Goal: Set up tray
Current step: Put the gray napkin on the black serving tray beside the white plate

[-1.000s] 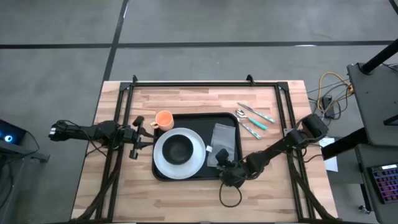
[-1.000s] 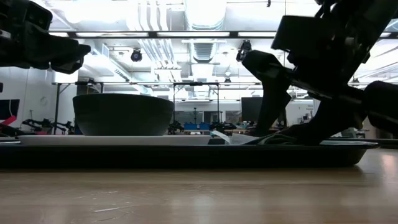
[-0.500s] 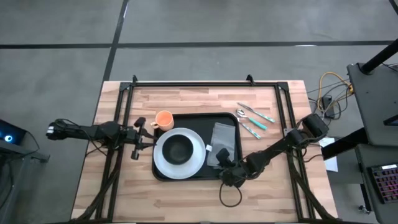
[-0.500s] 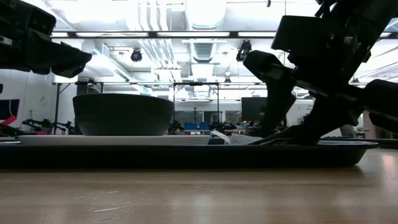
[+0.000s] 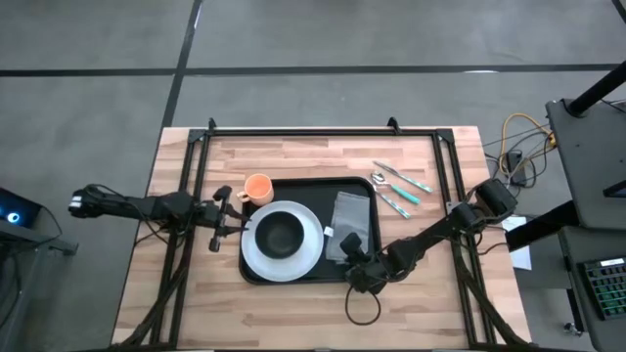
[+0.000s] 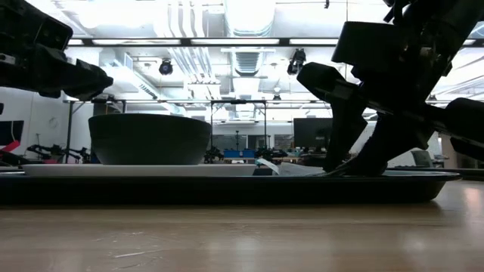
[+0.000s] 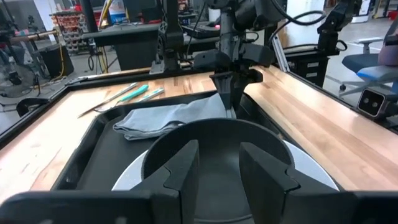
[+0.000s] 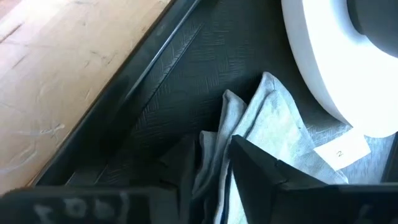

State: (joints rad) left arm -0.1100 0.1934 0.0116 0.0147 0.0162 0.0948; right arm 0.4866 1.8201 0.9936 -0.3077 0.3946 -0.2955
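1. One black tray point(image 5: 293, 186) lies at the middle of the wooden table point(image 5: 186, 303); it carries a white plate point(image 5: 315, 256) with a dark bowl point(image 5: 280, 233) and a grey cloth napkin point(image 5: 353, 220).
2. Right gripper point(image 5: 344, 256) is low over the napkin's near end, by the tray's front rim; fingers narrow, and whether they pinch the cloth cannot be told.
3. Left gripper point(image 5: 221, 216) hovers just beyond the tray's left rim, fingers parted and empty.
4. Orange cup point(image 5: 257, 188) touches the tray's far-left corner; three teal-handled utensils point(image 5: 396, 186) lie off its far-right corner.
5. Step in hand, as judged: arranging the napkin. Next move probably calls for bringing the utensils onto the tray.
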